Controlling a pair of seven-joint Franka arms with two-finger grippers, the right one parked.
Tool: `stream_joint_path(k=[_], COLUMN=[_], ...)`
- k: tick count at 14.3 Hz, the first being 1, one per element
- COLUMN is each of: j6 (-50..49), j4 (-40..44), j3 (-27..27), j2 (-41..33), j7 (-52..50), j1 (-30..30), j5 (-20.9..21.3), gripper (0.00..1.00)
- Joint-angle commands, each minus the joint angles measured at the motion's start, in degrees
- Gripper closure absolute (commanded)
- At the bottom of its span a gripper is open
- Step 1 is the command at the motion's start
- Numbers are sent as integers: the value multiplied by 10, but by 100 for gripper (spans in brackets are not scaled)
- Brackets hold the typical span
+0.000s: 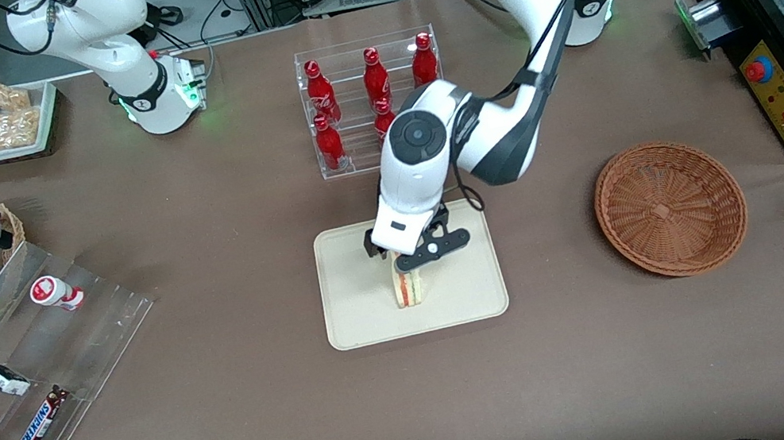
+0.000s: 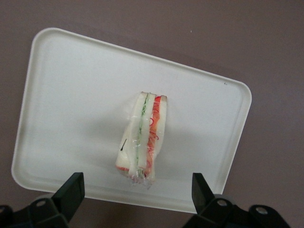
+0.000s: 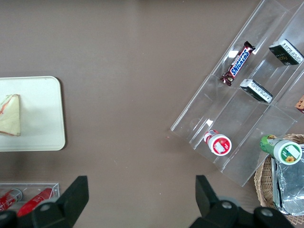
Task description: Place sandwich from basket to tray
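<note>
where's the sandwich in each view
Front view: sandwich on the tray, just under the open gripper.
Left wrist view: sandwich mid-tray, fingers apart, not touching it.
Right wrist view: sandwich on tray.
Shared landmark: the tray.

cream tray (image 1: 364, 313), reddish-brown woven basket (image 1: 670, 207)

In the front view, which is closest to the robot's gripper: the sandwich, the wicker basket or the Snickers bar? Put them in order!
The gripper hovers open above the tray.
1. Sandwich: on the tray, right under the gripper.
2. Basket: toward the working arm's end, empty.
3. Snickers bar: on the clear rack toward the parked arm's end.
</note>
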Motion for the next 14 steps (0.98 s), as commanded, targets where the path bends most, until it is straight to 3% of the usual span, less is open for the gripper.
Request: stream_joint_path(k=[1,8,14], j6=[-59,-85,-234], j4=[-16,-147,-152], j3=[11,10,10], j2=[-46,-161,-232], j7=[14,228,458], j1=[29,188,318], j5=[8,-1,-1], gripper=[0,0,0])
